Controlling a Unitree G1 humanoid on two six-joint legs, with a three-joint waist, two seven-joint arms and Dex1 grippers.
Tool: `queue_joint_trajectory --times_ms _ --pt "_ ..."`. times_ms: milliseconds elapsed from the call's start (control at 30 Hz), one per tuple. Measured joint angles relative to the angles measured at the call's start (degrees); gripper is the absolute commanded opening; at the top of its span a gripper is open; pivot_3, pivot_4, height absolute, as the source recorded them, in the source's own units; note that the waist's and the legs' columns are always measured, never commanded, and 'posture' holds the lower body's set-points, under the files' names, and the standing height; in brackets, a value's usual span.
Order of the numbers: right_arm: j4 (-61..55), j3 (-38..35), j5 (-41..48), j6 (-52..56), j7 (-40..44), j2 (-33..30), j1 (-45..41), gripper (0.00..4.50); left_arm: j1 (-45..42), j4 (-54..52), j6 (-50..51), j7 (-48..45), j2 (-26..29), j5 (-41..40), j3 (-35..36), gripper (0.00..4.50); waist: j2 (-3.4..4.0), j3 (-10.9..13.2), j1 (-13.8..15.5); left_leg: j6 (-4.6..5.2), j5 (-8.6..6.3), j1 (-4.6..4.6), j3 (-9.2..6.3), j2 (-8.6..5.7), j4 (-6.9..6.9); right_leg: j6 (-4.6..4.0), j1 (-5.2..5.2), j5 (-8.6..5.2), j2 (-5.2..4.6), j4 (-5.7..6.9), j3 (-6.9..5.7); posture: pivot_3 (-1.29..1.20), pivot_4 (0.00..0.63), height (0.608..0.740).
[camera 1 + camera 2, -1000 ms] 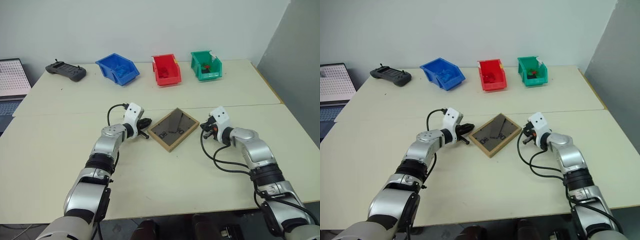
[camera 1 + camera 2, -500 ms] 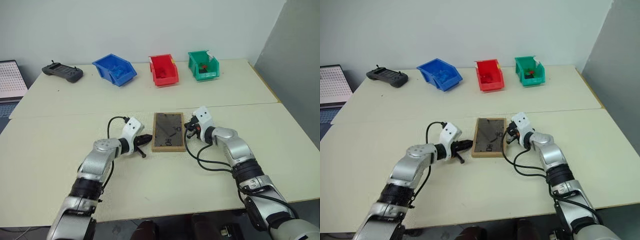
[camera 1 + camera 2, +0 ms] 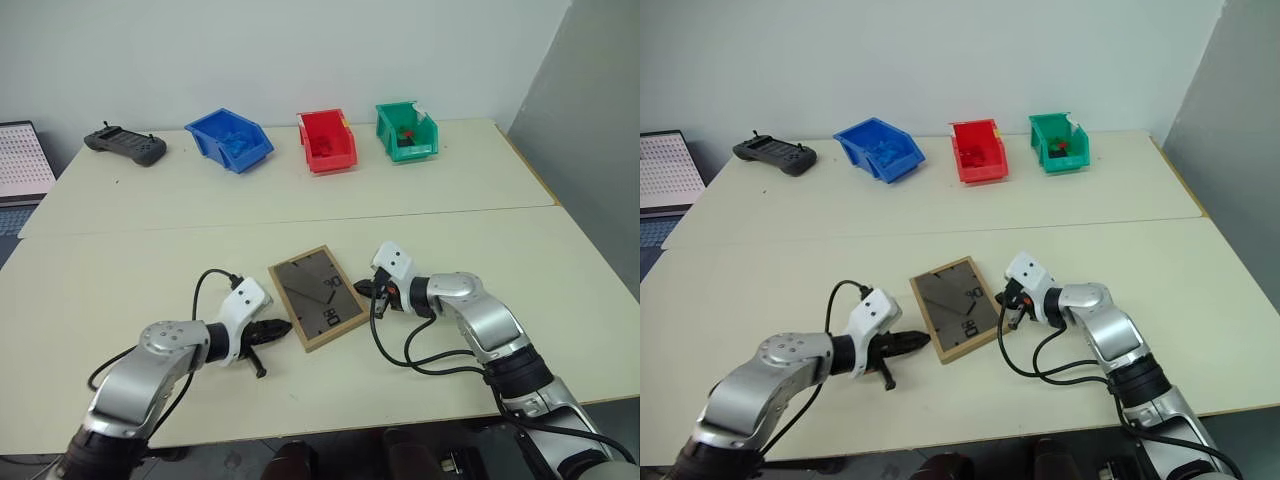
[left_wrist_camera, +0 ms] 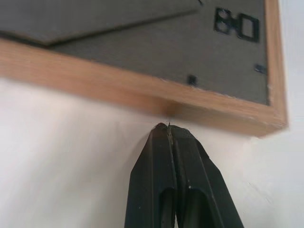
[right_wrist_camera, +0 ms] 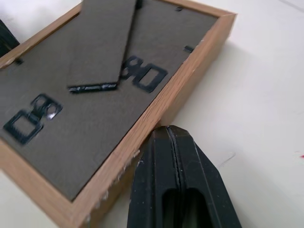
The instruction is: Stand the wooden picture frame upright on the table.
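1. Far left edge: laptop (image 3: 22, 160) w/ pale screen, partly cut off.
2. Dark handheld controller (image 3: 125, 143) at back left of table (image 3: 560, 290).
3. Blue bin (image 3: 232, 138), red bin (image 3: 327, 140), green bin (image 3: 407, 131) in a row along the back, left to right, near the wall, apart from each other.
4. Left pincer (image 3: 281, 327) sits low over the table near the front, fingers pressed together, holding nothing. Tip is right at the left front edge of the frame; wrist view shows the tip just at the wood rim, can't tell if actually touching.
5. Wooden picture frame (image 3: 316, 296) lies flat on the table, front half, just nearer than the seam, about centre, between the two pincers. Back panel faces up, dark grey-brown, easel stand (image 5: 102, 45) folded flat on it. Frame is rotated, corners pointing roughly toward back and front.
6. Right pincer (image 3: 362, 287) at the frame's right long edge, fingers pressed together, nothing pinched. Wrist view: tip against or just beside the wood rim, contact unclear.
7. Black cable (image 3: 420, 350) loops on the table under the right arm.
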Motion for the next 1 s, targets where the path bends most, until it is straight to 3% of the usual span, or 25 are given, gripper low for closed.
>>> queue_joint_trajectory --times_ms 100,233,333,467,667,1000 --pt "0.67 -0.10 0.03 -1.52 0.34 -0.29 0.24 0.00 3.28 -0.71 5.09 -1.92 0.57 -6.44 6.17 0.69 0.00 0.00 0.08 0.01 -0.01 0.00 0.00 0.01 0.01 0.00 0.00 0.00 0.00 -0.01 -0.01 0.00 0.150 0.740" --pt "4.18 -0.13 -0.17 -5.35 0.38 -0.10 -0.12 0.00 3.27 0.02 20.25 -3.30 -1.60 -21.56 17.69 1.45 0.00 0.00 0.46 0.05 -0.03 0.03 -0.02 -0.01 0.06 0.01 0.08 0.00 -0.01 0.00 -0.04 0.00 0.150 0.740" --pt "9.32 -0.12 -0.96 -9.46 0.18 0.54 -2.52 0.00 -0.85 6.57 36.15 -0.48 -8.35 -31.80 26.86 2.19 -0.01 -0.01 0.79 0.06 -0.03 0.11 -0.08 -0.02 0.16 0.03 0.21 0.01 0.00 -0.01 -0.13 0.00 0.150 0.740" --pt "12.13 -0.12 -1.37 -12.33 0.30 0.96 -4.57 0.00 -4.15 12.78 43.53 6.44 -14.76 -35.80 33.26 2.99 -0.11 -0.07 0.80 0.01 -0.01 0.15 -0.10 -0.01 0.17 0.02 0.25 0.01 -0.01 -0.02 -0.14 0.00 0.150 0.740" --pt "14.08 -0.06 -1.44 -13.59 0.33 2.76 -4.76 0.00 -5.49 18.67 44.61 14.01 -21.35 -37.20 36.75 4.35 -0.04 -0.15 0.76 -0.02 -0.01 0.19 -0.08 0.02 0.12 0.02 0.24 0.01 0.01 -0.02 -0.11 0.00 0.150 0.740" --pt "7.84 1.33 -1.33 -9.47 -0.31 6.37 -2.88 0.00 -6.08 18.18 40.92 16.20 -26.51 -37.42 32.97 4.47 0.38 -0.72 1.53 -0.01 -0.02 0.52 -0.04 -0.10 0.09 0.03 0.60 0.01 -0.08 -0.09 -0.05 0.00 0.150 0.740"
